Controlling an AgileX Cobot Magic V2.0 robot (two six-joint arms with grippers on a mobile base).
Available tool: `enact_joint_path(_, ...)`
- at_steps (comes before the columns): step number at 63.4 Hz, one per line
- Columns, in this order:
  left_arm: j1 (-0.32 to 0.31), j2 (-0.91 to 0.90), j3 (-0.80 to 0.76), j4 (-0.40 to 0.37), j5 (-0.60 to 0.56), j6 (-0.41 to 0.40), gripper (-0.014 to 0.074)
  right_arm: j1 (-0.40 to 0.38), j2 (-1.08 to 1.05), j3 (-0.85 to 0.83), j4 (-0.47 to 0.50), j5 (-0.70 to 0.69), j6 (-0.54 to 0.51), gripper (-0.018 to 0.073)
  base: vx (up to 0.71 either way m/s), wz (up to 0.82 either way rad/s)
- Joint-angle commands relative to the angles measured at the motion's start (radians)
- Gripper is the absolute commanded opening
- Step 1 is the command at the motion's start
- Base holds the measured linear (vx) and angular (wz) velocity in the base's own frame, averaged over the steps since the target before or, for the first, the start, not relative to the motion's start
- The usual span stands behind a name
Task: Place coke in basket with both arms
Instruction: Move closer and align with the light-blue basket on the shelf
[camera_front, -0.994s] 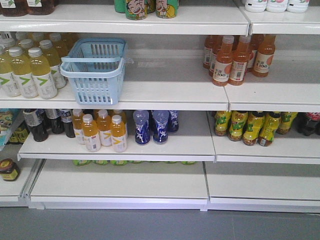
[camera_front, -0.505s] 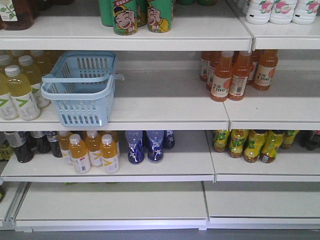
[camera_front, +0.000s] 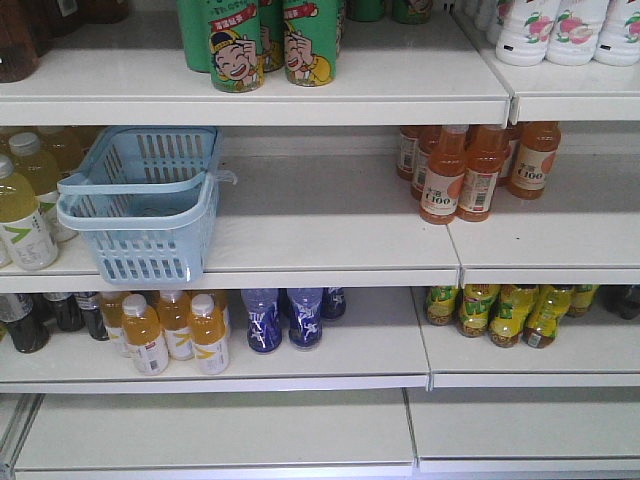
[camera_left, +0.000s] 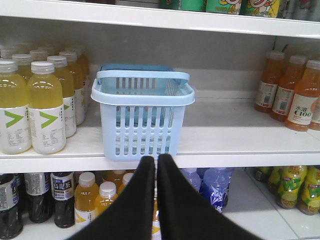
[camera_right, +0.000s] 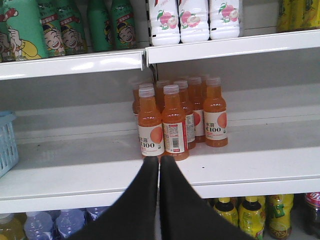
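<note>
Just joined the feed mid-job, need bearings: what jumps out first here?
A light blue basket sits at the left of the middle shelf, with a cluster of orange bottles further right. The left gripper, shut, points at the basket; the right gripper, shut, points at the orange bottles.

White shelves (camera_front: 330, 215) were arranged in several tiers, evenly lit, and were backed by a pale grey panel (camera_left: 225, 60).
</note>
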Motion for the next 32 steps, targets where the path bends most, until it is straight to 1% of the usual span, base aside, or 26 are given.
enact_joint_path(1,0.000,-0.016,0.007,-0.007,-0.078,-0.003,-0.0006,-0.004,-0.012,0.019,-0.006,-0.081,0.000,-0.0005,0.02,0.00)
enact_joint_path(32,0.000,-0.016,0.007,-0.007,-0.078,-0.003,-0.0006,-0.004,-0.012,0.019,-0.006,-0.081,0.000,-0.0005,0.00,0.00)
